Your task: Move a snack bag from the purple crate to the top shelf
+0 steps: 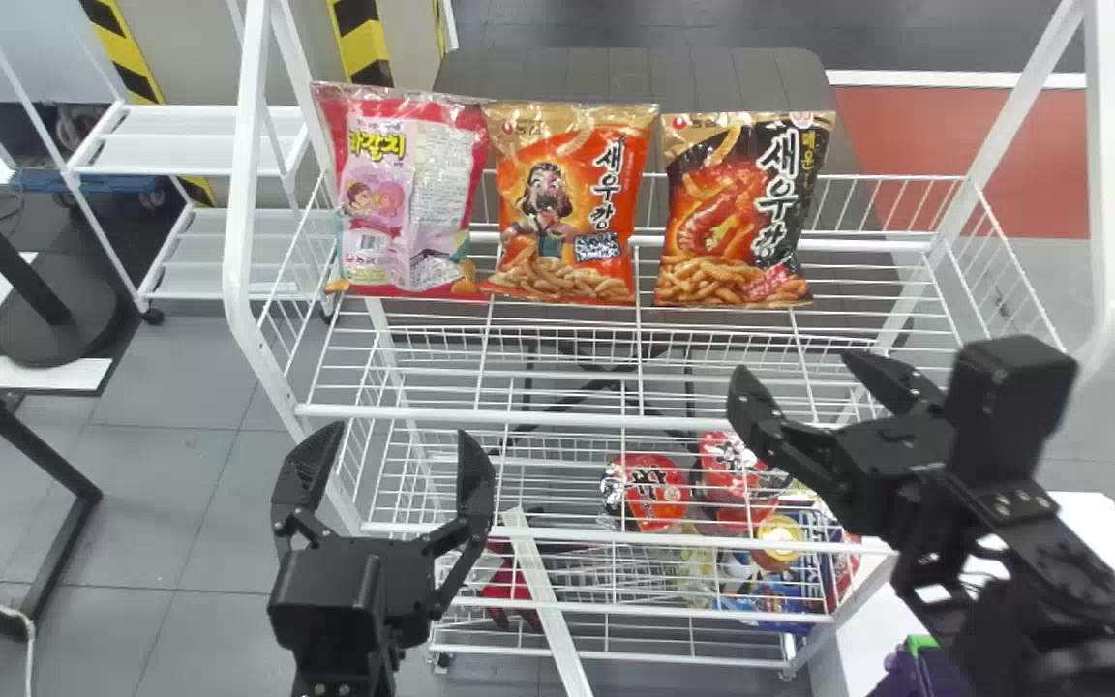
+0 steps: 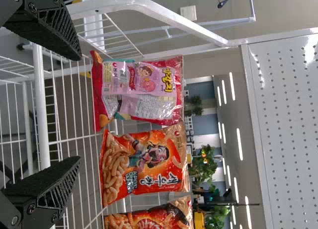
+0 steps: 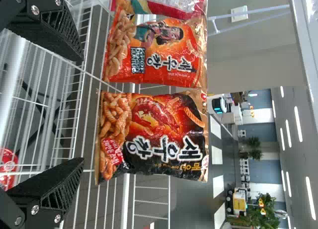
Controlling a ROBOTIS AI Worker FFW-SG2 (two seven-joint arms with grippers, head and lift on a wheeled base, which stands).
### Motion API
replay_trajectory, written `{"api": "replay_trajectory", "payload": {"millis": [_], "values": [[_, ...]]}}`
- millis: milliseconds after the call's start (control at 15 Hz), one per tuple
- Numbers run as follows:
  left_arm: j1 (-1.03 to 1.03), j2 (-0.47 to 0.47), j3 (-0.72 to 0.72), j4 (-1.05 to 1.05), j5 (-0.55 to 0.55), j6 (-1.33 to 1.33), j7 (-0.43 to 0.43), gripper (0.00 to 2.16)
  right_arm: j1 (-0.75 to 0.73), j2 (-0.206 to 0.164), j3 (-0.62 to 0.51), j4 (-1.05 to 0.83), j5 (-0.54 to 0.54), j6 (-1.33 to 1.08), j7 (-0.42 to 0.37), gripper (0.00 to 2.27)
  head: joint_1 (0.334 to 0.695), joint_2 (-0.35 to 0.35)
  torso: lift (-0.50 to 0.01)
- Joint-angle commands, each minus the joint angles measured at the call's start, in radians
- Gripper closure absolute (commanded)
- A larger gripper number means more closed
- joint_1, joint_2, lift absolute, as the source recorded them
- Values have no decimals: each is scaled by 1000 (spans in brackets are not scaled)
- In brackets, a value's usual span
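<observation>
- Though apart from the right gripper [image 1: 798, 366], find the black-and-orange snack bag [image 1: 737, 218] just beyond it, slightly left, standing on the top shelf [image 1: 557, 420].
- Read its long axis as upright, with the right gripper nearer than the left gripper [image 1: 401, 433].
- See both grippers spread wide, holding nothing.
- Count three snack bags: pink bag [image 1: 403, 194], orange bag [image 1: 567, 208], black-and-orange snack bag; then two grippers and one purple crate [image 1: 937, 678], low at the right, partly behind the right arm [image 1: 1032, 629].
- Judge the placing likely done; next, draw the right gripper straight back toward the robot, taking care not to knock the bag over.
</observation>
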Motion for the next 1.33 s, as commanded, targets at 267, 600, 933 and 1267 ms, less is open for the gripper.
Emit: {"api": "replay_trajectory", "payload": {"millis": [267, 600, 933, 1267], "values": [[10, 4, 10, -27, 44, -1, -12, 100, 200, -3, -128, -8, -32, -341, 87, 110, 695, -29, 0], [61, 3, 54, -146, 112, 8, -19, 100, 262, -7, -196, -12, -81, -411, 145, 113, 695, -71, 0], [74, -6, 54, -165, 124, 20, -11, 103, 266, -10, -202, -41, -107, -399, 148, 130, 695, -74, 0], [76, -8, 54, -165, 112, 20, -3, 103, 260, -10, -194, -51, -105, -362, 146, 130, 695, -62, 0]]}}
